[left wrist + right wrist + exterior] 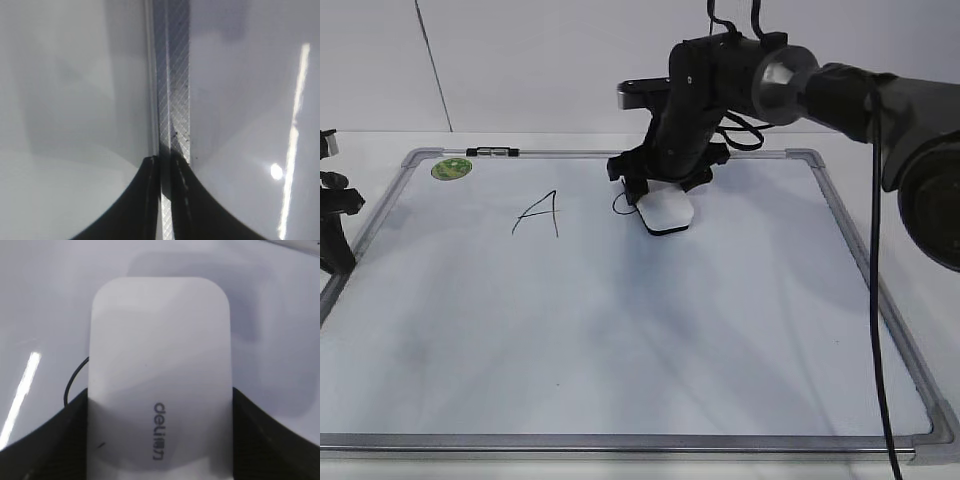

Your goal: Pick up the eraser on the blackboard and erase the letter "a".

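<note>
So the biggest thing here is the blackboard (620, 340), which is really a large rectangular whiteboard with a silver-grey metal frame and grey plastic corners, lying flat on the pale bench (380, 145). It fills most of the exterior view. There's a round green sticker (451, 168) up by its far left corner.

Next down in size, the right arm (840, 90), black and chunky, reaches in from the right side and bends down over the far part of the board. Its right hand (665, 195) is spread fairly wide with the two jaws squeezed against the long sides of the eraser (667, 212), a white oblong plastic block with rounded corners. In the right wrist view you can see the grey lettering on top of the eraser (160, 375) and a dark jaw on each side of it. The eraser sits down on the board surface, just right of the angular black capital "A" (538, 214).

The left hand (332, 225) is over at the left edge of the board, and its jaws are practically closed with nothing between them; the left wrist view looks straight down on the metal frame strip (172, 90).

Smallest bit: the letter "a" (619, 205), a black marker loop, mostly hidden by the eraser, just a curve poking out on its left side (74, 380)
</note>
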